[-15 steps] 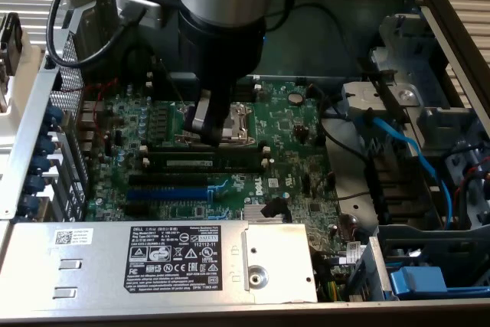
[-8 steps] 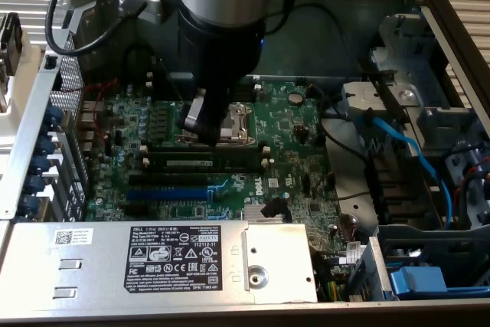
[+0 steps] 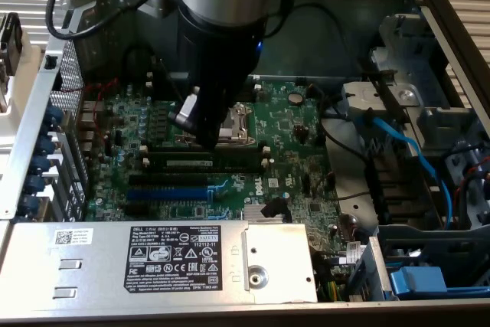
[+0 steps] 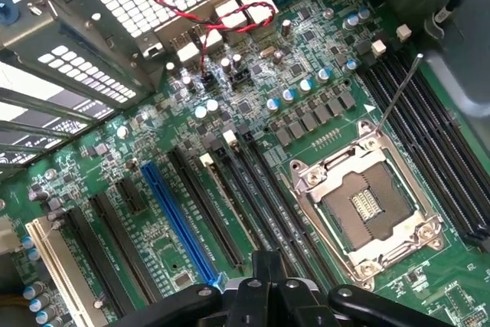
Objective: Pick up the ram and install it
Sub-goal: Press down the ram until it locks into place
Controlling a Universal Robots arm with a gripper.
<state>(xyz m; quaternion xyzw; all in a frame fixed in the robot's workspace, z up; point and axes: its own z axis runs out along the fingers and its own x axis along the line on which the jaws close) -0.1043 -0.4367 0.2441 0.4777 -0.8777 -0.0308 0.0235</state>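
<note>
an open desktop computer case, seen from above, with a green motherboard point(image 3: 230, 151) lying flat inside. a robot arm reaches down over the board, its gripper point(image 4: 268, 285) hanging low above the bank of memory slots beside the empty cpu socket point(image 4: 371, 208).

the ram point(image 3: 200, 163) lies along one of the long slots just below the cpu socket in the exterior view: a thin dark green stick with a pale label strip, level with the slot and lined up end to end with it. by the look of it, the stick is already in place in its slot, so the pick-up and placing seem done; whether it is fully seated and the white end clips point(image 3: 266, 162) have latched cannot be told.

the gripper's fingers are closed together and nothing is seen held between them. the tips sit just above the slot point(image 4: 260, 189) rows, close to the ram; whether they are touching it cannot be told.

a blue expansion slot point(image 4: 178, 220) runs nearby.
</note>
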